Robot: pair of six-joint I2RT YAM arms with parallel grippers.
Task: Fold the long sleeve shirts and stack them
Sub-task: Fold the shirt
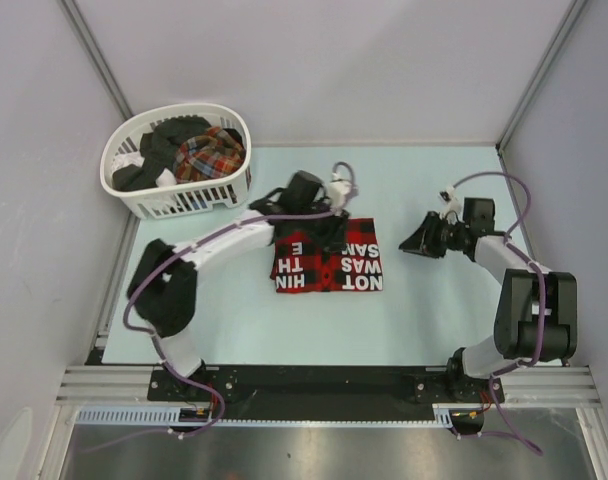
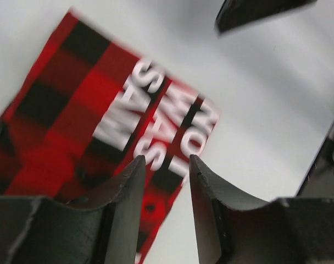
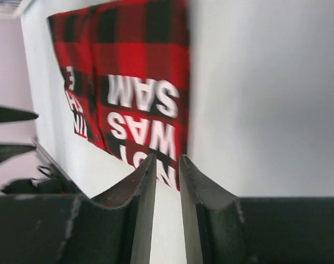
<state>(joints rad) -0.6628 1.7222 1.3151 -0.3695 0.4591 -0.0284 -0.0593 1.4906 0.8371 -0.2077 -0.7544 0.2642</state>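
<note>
A red-and-black checked long sleeve shirt (image 1: 327, 262) lies folded into a rectangle at the table's middle, white lettering facing up. It covers the left part of the left wrist view (image 2: 73, 121) and the upper left of the right wrist view (image 3: 134, 71). My left gripper (image 1: 326, 226) hovers over the shirt's far edge, open, with nothing between its fingers (image 2: 167, 159). To the right of the shirt and clear of it, my right gripper (image 1: 412, 245) has its jaws a narrow gap apart and empty (image 3: 167, 157). A finer multicolour plaid shirt (image 1: 210, 153) lies in the basket.
The white slatted basket (image 1: 164, 205) stands at the far left corner, holding dark clothes beside the plaid one. Grey walls close in the pale table (image 1: 424, 320) on the left, back and right. The arms' mounting rail (image 1: 324, 382) runs along the near edge.
</note>
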